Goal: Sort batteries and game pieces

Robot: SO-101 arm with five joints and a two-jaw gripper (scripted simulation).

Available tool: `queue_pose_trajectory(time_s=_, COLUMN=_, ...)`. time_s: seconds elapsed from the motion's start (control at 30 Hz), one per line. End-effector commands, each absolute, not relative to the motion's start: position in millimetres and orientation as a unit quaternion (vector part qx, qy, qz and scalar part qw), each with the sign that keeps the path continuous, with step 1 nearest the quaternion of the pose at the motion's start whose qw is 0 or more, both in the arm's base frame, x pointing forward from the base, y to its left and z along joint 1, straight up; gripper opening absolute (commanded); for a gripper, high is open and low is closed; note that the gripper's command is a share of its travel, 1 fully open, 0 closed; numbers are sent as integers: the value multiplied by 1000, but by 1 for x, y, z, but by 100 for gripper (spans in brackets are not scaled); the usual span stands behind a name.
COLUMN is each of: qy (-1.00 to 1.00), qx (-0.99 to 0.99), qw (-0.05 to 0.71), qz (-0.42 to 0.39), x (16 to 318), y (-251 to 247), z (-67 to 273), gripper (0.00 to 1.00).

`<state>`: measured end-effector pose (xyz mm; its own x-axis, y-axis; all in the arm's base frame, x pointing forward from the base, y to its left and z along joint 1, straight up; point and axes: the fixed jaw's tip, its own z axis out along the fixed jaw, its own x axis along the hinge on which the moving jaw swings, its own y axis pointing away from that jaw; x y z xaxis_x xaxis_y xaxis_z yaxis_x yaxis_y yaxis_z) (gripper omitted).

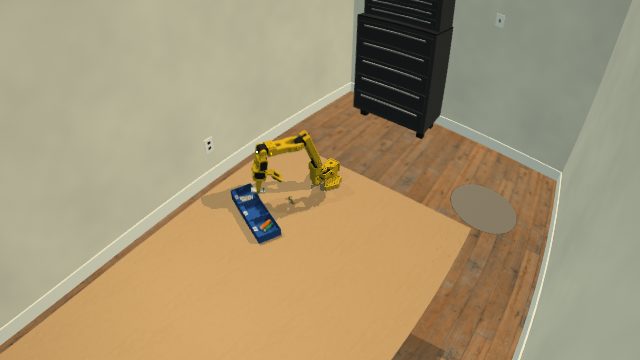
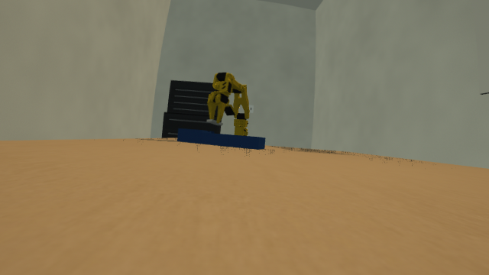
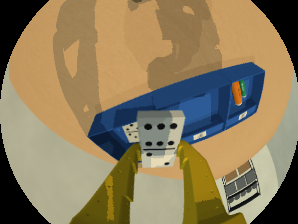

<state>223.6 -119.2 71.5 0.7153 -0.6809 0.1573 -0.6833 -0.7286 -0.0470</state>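
My gripper [image 3: 158, 152] is shut on a grey domino [image 3: 160, 137] with black dots. It hangs beside the far end of the long blue bin tray [image 1: 255, 213], by the compartment [image 3: 127, 123] that holds a white game piece [image 1: 245, 198]. An orange battery [image 3: 236, 92] and a green battery [image 3: 244, 87] lie in the compartment at the tray's other end. In the top view the gripper [image 1: 259, 188] points straight down at the tray's far edge. In the exterior view the domino [image 2: 214, 121] shows just above the tray's rim [image 2: 221, 139]. The bin letters are too small to read.
The arm's base [image 1: 326, 175] stands at the table's far edge. A black drawer cabinet [image 1: 402, 60] stands against the back wall.
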Motion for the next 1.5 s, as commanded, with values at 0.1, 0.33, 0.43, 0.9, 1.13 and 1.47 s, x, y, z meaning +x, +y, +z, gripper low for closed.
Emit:
queue_pose_trajectory(time_s=0.1, qy=-320, qx=940, qw=24, qz=120, x=239, y=-148, z=83, gripper=0)
queue_pose_trajectory(time_s=0.33, qy=-279, qx=950, qw=40, qz=134, x=243, y=-168, z=81, gripper=0)
queue_pose_trajectory(time_s=0.43, qy=-275, qx=951, qw=42, qz=135, x=243, y=-170, z=81, gripper=0)
queue_pose_trajectory(time_s=0.9, qy=-274, qx=951, qw=42, qz=135, x=243, y=-170, z=81, gripper=0)
queue_pose_trajectory(time_s=1.13, qy=-274, qx=951, qw=42, qz=135, x=243, y=-170, z=81, gripper=0)
queue_pose_trajectory(time_s=1.47, qy=-274, qx=951, qw=42, qz=135, x=243, y=-170, z=81, gripper=0)
